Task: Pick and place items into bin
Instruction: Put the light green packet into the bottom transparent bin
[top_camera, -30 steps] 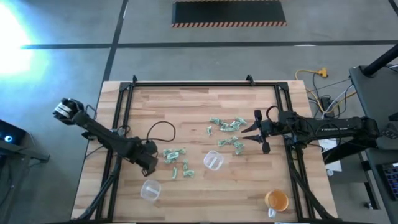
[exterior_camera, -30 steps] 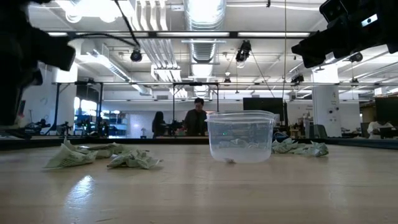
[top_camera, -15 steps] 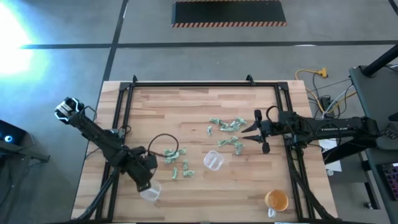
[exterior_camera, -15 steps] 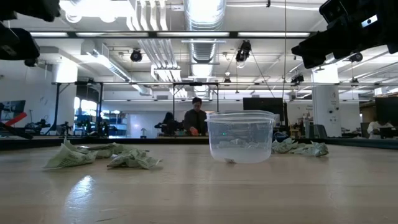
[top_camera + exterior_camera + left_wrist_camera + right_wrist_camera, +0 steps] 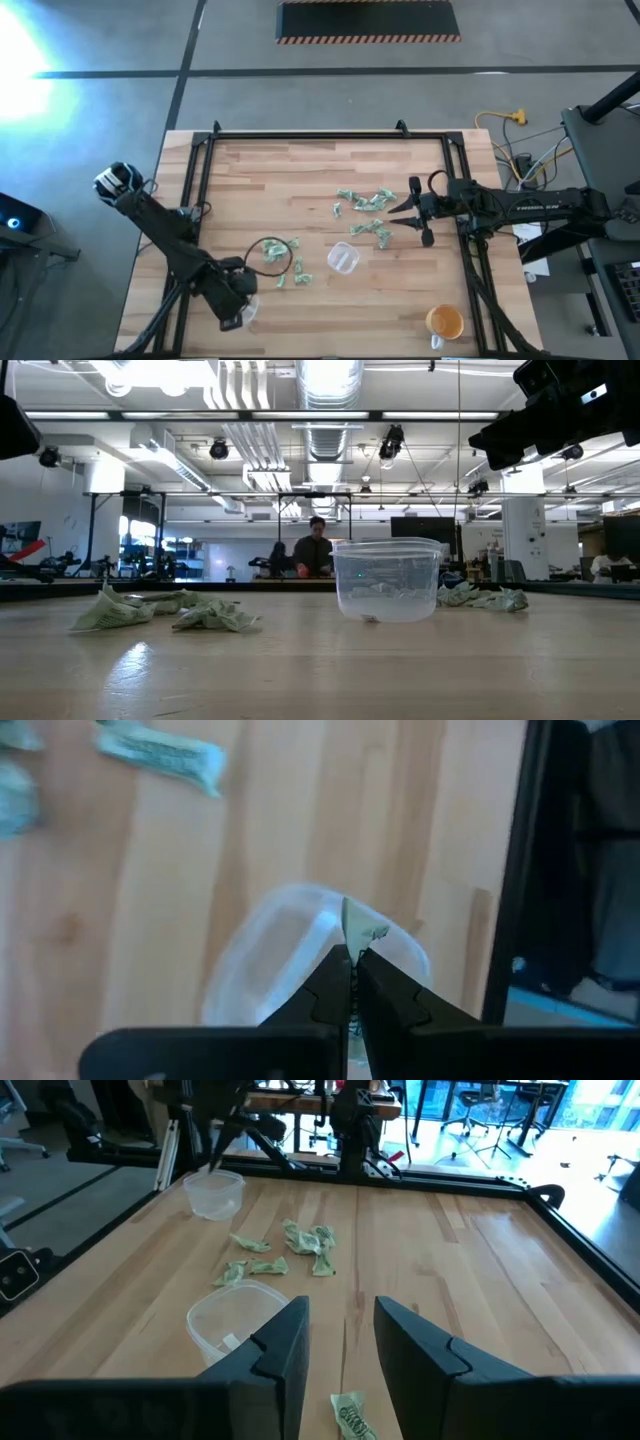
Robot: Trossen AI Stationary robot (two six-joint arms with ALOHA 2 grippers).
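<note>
Small green-and-white wrapper items lie scattered mid-table (image 5: pixel 362 203) and in a second cluster (image 5: pixel 283 262) nearer the front. My left gripper (image 5: pixel 352 958) is shut on one item (image 5: pixel 356 927) just above a clear bin (image 5: pixel 285 955) near the table's front left (image 5: pixel 251 313). My right gripper (image 5: pixel 408 211) hangs open over the table's right side, beside the far cluster, with nothing between its fingers (image 5: pixel 285 1350). One item (image 5: pixel 349 1414) lies on the wood below it. My left gripper pinches the small wrapper item (image 5: pixel 352 932) between its two fingertips; a green-and-white corner sticks out past the tips. The fingers slant down from above. The item is lifted clear of the table, over the clear bin's rim.
A second clear cup (image 5: pixel 343 259) stands upright mid-table, seen close in the low view (image 5: pixel 387 580). An orange cup (image 5: pixel 445 322) sits at the front right corner. A black frame rail (image 5: pixel 300 137) runs around the table's edges. People stand in the room beyond (image 5: pixel 316 550).
My left gripper, staying shut, has swung from beside the near cluster of items toward the table's near edge and turned, ending over the clear bin at the front left.
</note>
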